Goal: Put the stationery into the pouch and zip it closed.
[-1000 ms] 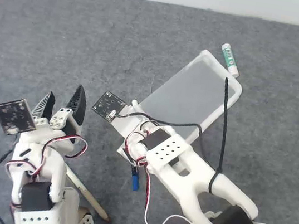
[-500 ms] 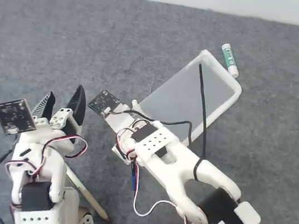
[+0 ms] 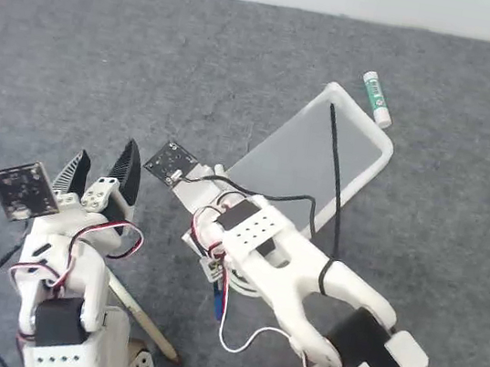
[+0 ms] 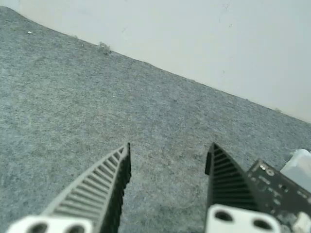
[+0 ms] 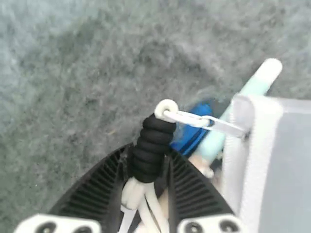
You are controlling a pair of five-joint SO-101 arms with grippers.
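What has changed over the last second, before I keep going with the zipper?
The right arm swung toward the left arm, its black cable sliding across the pouch. The right hand is shut on the zipper pull cord; it has just closed. Unchanged: the pouch, the green tube, the pencil and the open left hand.
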